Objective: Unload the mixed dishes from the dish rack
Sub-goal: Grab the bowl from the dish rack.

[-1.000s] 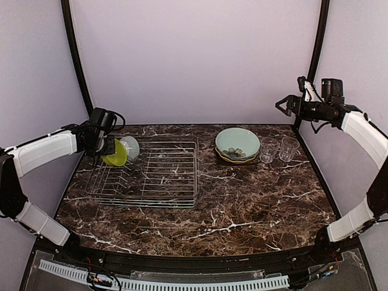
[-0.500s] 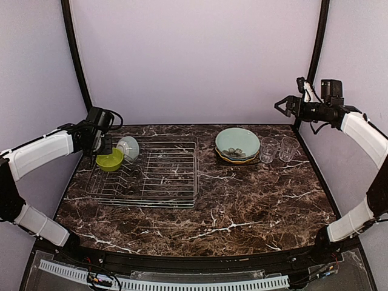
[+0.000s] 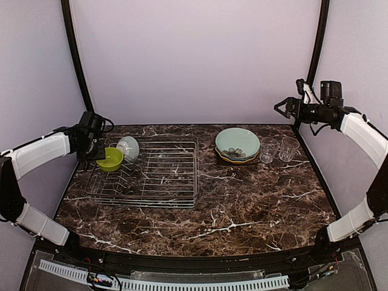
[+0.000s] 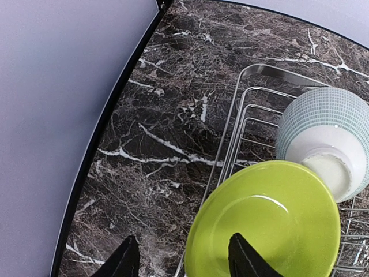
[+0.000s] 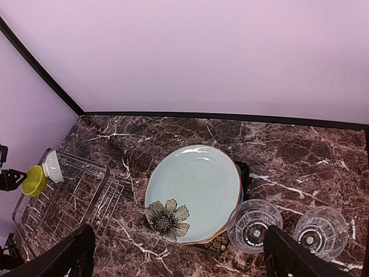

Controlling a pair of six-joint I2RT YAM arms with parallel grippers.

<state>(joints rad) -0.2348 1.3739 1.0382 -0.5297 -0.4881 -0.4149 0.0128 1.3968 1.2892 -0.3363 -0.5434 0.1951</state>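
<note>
The silver wire dish rack (image 3: 151, 176) lies at the left. A yellow-green bowl (image 3: 110, 159) sits upright in its far left corner, next to a pale-green bowl (image 3: 128, 147) lying on its side. My left gripper (image 3: 96, 153) is open just left of the yellow-green bowl (image 4: 271, 225); its rim lies between my fingers (image 4: 124, 261), untouched. The rack's rim (image 4: 253, 72) shows there too. The flower plate (image 3: 237, 142) tops a plate stack, with two clear glasses (image 3: 268, 150) (image 3: 288, 148) beside it. My right gripper (image 3: 280, 107) is open and empty, high above them (image 5: 181, 257).
The black square plate (image 5: 245, 173) peeks out under the flower plate (image 5: 193, 193). A black frame post (image 3: 76, 57) and the lilac side wall stand close to my left arm. The right wrist view also shows the rack (image 5: 69, 196) and glasses (image 5: 253, 225).
My left gripper held the yellow-green bowl tilted over the rack's corner, let it down flat there, opened, and pulled back to the left. The right arm barely moved.
</note>
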